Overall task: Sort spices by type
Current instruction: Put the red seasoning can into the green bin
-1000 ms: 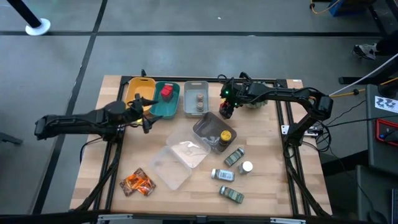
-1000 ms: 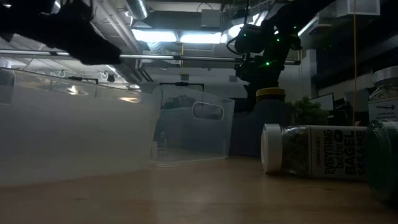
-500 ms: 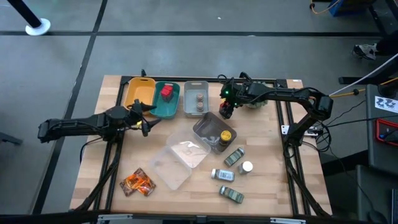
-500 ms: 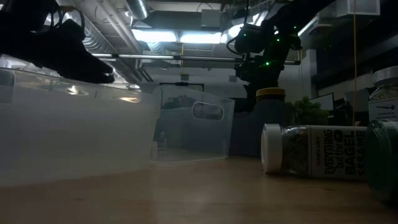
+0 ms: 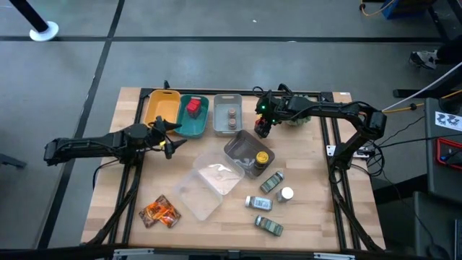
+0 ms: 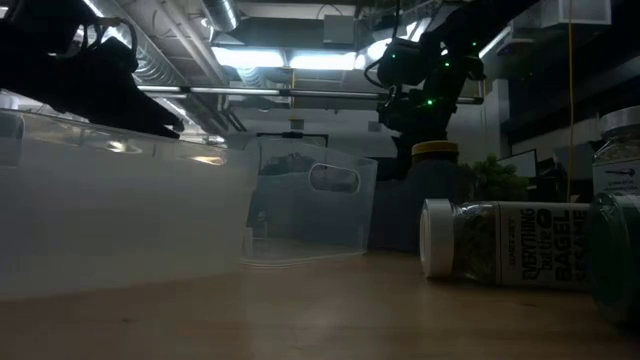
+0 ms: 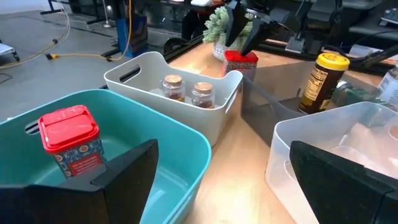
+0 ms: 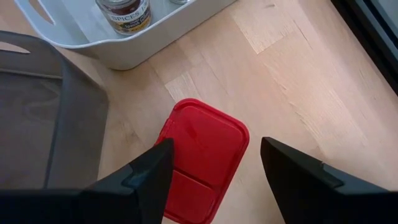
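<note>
Wooden worktop (image 5: 303,217) on a grey floor; dim room with ceiling lights behind it in the low view.

Right hand (image 5: 263,128): at the far middle of the worktop, fingers (image 8: 149,177) set part-way apart just above a red cube (image 8: 202,155). The cube stands upright on the wood, just beside the white bin (image 5: 229,115) and the grey bin (image 5: 238,148). Actual contact of fingers with cube: cannot tell.

Left hand (image 5: 167,136): fingers spread wide, nothing between them, hovering near the near edge of the teal bin (image 5: 189,127).

Outward from there:
- Teal bin holds one red cube (image 7: 69,140).
- White bin holds two tiny brown jars (image 7: 186,89).
- Yellow bin (image 5: 160,107) sits left of the teal one.
- Grey bin holds the yellow-lidded jar (image 5: 262,157).
- Two clear trays (image 5: 208,184) lie mid-worktop.
- Orange foil packets (image 5: 159,211) lie at the near left.
- Green-labelled jars (image 5: 271,182) and a white-capped bottle (image 5: 286,193) lie near right; one jar lies on its side (image 6: 500,252) in the low view.
- Spiky green plant (image 7: 217,23) at the far edge, behind the right hand.
</note>
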`<state>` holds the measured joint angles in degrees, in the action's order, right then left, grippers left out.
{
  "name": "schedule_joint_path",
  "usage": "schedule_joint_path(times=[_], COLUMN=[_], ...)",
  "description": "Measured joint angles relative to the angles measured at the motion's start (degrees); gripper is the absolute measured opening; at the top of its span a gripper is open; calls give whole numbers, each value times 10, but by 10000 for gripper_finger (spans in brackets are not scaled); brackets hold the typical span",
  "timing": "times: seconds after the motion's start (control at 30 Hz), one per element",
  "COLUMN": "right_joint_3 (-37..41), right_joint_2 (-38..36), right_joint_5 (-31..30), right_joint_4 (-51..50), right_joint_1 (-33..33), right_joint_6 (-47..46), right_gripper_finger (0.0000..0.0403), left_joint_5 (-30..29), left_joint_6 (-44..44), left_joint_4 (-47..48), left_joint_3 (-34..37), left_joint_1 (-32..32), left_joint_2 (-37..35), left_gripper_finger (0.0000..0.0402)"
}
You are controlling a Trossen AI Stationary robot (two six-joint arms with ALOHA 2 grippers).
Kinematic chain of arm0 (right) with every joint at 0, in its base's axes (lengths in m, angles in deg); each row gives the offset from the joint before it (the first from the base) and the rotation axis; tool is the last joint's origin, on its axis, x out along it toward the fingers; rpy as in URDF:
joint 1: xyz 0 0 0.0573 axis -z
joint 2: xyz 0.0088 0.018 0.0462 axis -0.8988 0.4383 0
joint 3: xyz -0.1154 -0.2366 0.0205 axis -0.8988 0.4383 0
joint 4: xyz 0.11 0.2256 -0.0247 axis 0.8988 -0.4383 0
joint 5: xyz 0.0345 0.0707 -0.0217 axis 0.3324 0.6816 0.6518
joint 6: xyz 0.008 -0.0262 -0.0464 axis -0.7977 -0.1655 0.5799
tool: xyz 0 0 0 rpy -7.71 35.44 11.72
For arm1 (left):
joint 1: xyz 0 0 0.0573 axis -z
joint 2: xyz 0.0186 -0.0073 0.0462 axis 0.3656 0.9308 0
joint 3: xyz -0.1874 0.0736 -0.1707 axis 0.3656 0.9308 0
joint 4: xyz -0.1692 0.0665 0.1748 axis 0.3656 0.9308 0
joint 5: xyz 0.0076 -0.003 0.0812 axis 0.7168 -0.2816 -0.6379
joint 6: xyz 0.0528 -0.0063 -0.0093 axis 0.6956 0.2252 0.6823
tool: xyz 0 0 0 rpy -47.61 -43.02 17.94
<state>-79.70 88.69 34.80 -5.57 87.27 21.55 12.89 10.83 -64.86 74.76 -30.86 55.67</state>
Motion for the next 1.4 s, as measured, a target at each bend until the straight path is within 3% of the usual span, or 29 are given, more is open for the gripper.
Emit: schedule_joint_path(times=[1.4], right_joint_3=[0], right_joint_2=[1], right_joint_5=[15], right_joint_4=[-2], right_joint_1=[0], right_joint_6=[-41], right_gripper_finger=[239], left_joint_5=[0], left_joint_6=[0], left_joint_4=[0], left_joint_3=[0], left_joint_1=[0], left_joint_2=[0], left_gripper_finger=[347])
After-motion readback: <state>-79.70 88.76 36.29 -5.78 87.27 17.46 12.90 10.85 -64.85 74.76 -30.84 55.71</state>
